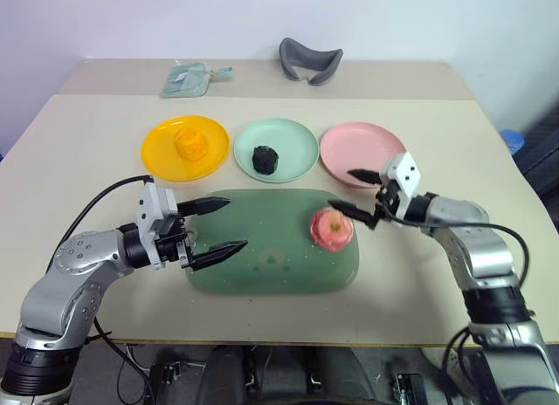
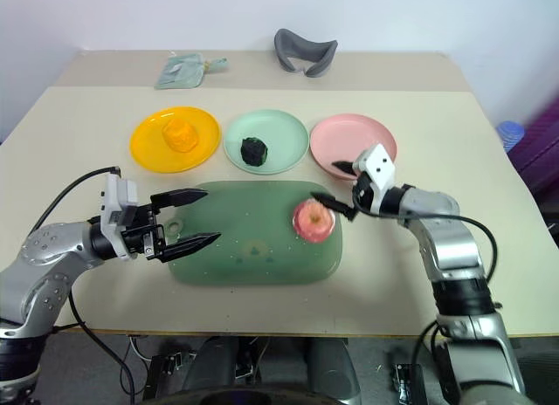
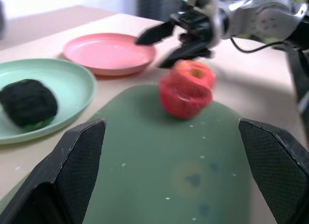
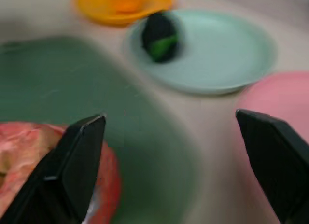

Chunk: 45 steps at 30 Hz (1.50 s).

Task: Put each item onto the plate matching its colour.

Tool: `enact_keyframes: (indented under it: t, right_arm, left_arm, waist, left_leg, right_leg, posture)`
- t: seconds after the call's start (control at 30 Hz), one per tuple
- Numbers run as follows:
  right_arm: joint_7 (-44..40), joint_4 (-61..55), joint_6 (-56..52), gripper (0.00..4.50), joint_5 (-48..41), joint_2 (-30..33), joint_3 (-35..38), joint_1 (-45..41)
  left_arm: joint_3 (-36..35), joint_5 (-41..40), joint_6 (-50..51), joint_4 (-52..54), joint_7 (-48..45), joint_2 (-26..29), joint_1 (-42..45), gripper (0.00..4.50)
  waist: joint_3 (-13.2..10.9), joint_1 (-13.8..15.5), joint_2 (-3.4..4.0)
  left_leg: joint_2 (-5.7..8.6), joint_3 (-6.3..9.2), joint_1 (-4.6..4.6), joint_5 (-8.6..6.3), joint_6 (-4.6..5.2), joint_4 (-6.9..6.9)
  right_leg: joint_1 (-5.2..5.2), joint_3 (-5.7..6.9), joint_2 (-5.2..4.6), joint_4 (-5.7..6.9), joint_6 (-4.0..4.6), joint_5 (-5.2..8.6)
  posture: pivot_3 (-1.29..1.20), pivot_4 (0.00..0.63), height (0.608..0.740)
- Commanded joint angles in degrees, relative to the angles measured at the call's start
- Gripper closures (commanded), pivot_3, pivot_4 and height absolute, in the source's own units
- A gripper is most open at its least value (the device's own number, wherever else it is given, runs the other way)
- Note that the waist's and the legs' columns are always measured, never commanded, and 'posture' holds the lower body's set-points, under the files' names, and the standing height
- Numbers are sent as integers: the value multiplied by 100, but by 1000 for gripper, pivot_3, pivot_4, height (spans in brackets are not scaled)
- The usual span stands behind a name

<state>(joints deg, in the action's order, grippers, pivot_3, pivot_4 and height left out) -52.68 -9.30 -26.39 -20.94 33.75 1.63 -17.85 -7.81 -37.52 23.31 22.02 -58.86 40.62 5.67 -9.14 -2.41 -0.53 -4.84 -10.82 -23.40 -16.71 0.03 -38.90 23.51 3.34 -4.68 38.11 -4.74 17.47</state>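
Note:
The pink-red apple [image 1: 330, 228] lies on the right side of the translucent green tray [image 1: 262, 274]. A yellow-orange lump [image 1: 190, 144] sits on the yellow plate [image 1: 157, 156]. On the mint green plate [image 1: 297, 143] rests a dark knobbly lump [image 1: 265, 160]. The pink plate [image 1: 358, 147] holds nothing. My right gripper [image 1: 351, 191] is open just right of the apple, one finger over the pink plate's edge, not touching the apple. My left gripper [image 1: 219, 224] is open over the tray's left part, pointing toward the apple [image 3: 187, 89].
A grey curved cushion [image 1: 309, 60] and a small greenish packet [image 1: 188, 78] lie at the far side of the table. A blue object [image 1: 512, 140] shows beyond the table's right edge. Bare tabletop runs along the front of the tray.

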Motion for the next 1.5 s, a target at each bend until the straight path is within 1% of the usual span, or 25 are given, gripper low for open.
enact_keyframes:
  t: [0.03,0.2,0.43,0.5,0.63,0.73,0.83,0.9,1.03,1.1,1.3,1.5]
  right_arm:
    - [45,-889,-549,126,-453,91,44,261]
    - [321,-1197,-688,126,-500,-11,-19,394]
    - [811,-741,-54,126,-298,-302,191,-7]
    - [732,-773,25,126,-441,-321,244,-26]
    - [150,-1345,-369,126,-1253,-81,365,262]
    - [-224,-1831,-649,126,-1691,303,406,685]
    - [-427,-2161,-718,126,-1854,644,438,1109]
    - [-476,-2287,-630,126,-1789,801,455,1358]
    - [-469,-2261,-84,126,-1169,891,159,1593]
    - [-429,-2163,127,126,-920,834,3,1603]
    - [-378,-1920,547,126,-537,675,-355,1587]
    - [-339,-1604,653,126,-402,512,-560,1385]
  left_arm:
    - [82,4,-38,-92,-222,91,192,0]
    - [165,70,-34,-264,-318,50,408,0]
    - [217,113,-62,-331,-342,34,475,0]
    - [223,118,-67,-328,-335,26,470,0]
    - [239,130,-66,-319,-324,2,460,0]
    - [252,143,-69,-336,-336,-12,466,0]
    - [256,161,-83,-360,-355,-19,472,0]
    - [272,185,-90,-400,-375,-25,509,0]
    - [321,211,-79,-404,-395,-31,559,0]
    - [331,208,-69,-408,-398,-21,584,0]
    - [314,197,-64,-382,-409,28,562,0]
    - [256,192,-84,-363,-416,62,480,0]
  waist:
    - [0,7,0]
    - [0,43,-1]
    - [0,126,-1]
    - [0,156,-1]
    - [-1,194,-2]
    - [0,182,-2]
    - [0,181,-4]
    - [1,179,-5]
    - [1,171,-5]
    - [1,172,-6]
    - [1,182,-8]
    - [1,177,-8]
  left_leg:
    - [1,0,0,0,0,-1]
    - [4,1,0,-1,1,-2]
    - [5,0,0,-1,2,-8]
    - [5,0,0,-1,2,-8]
    - [6,2,-2,-2,4,-10]
    - [6,5,-2,-3,6,-10]
    - [6,10,-2,-4,6,-10]
    - [6,10,-1,-4,7,-11]
    - [6,12,0,-4,7,-11]
    - [6,12,0,-4,7,-11]
    - [6,11,0,-3,7,-16]
    - [6,11,0,-3,7,-16]
  right_leg:
    - [-1,0,0,0,0,0]
    - [-1,0,-1,-1,0,0]
    - [-2,0,-1,0,0,0]
    - [-1,0,0,0,0,0]
    - [-5,1,-2,-2,-1,0]
    - [-6,1,-2,-2,-1,0]
    - [-7,2,-2,-3,-1,0]
    - [-8,2,-3,-3,-1,0]
    - [-8,2,-1,-3,0,0]
    - [-8,2,-1,-3,0,0]
    - [-10,3,-1,-3,-1,0]
    - [-10,3,0,-2,-1,0]
  posture:
    - [0,150,740]
    - [0,150,740]
    - [0,150,740]
    - [0,150,740]
    - [0,150,740]
    - [0,150,740]
    - [0,150,740]
    - [0,150,740]
    - [0,150,740]
    - [0,150,740]
    - [0,150,740]
    - [0,150,740]
